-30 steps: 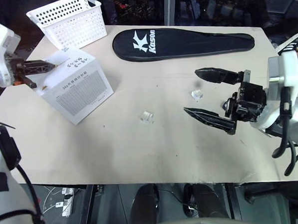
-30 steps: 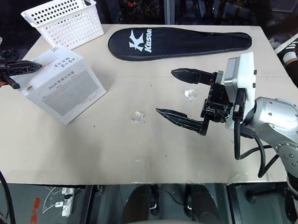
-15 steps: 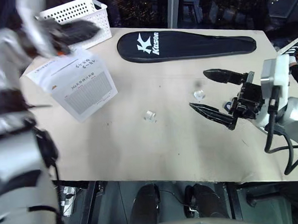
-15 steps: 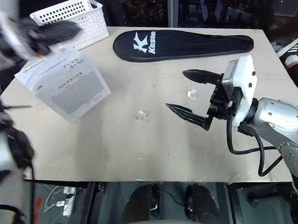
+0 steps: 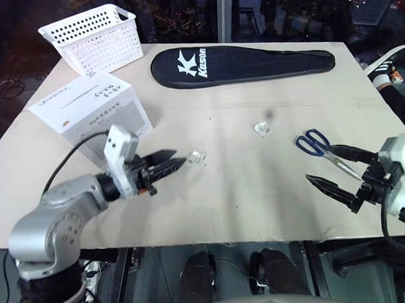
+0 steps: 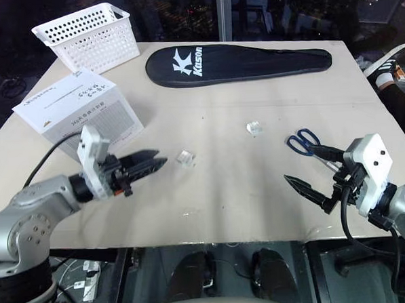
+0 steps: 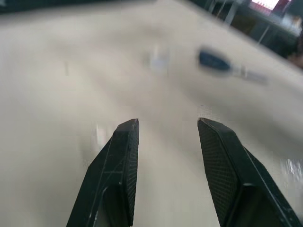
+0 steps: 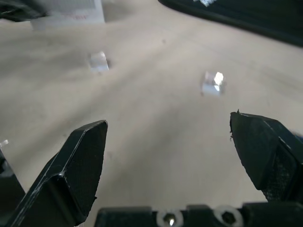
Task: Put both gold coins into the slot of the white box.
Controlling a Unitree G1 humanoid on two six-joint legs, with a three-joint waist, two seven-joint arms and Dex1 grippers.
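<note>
The white box (image 5: pixel 92 113) stands at the table's left, with a thin dark slot (image 5: pixel 74 96) across its top face. Two small clear cases holding the gold coins lie apart on the table: one (image 5: pixel 198 158) near the middle, the other (image 5: pixel 261 129) further right and back. My left gripper (image 5: pixel 170 164) hovers low, pointing at the nearer case from its left, a short gap away, open with nothing between its fingers (image 7: pixel 123 156). My right gripper (image 5: pixel 320 163) is wide open near the front right edge, empty. Both cases (image 8: pixel 98 61) (image 8: pixel 213 84) lie ahead of it.
Blue-handled scissors (image 5: pixel 316 145) lie just behind my right gripper. A black racket cover (image 5: pixel 242 60) stretches along the back. A white perforated basket (image 5: pixel 94 36) sits at the back left corner. The table's front edge runs close under both grippers.
My left arm has swung down from the box to low over the table, pointing at the nearer case. My right gripper drew back right and down toward the front edge, uncovering the scissors.
</note>
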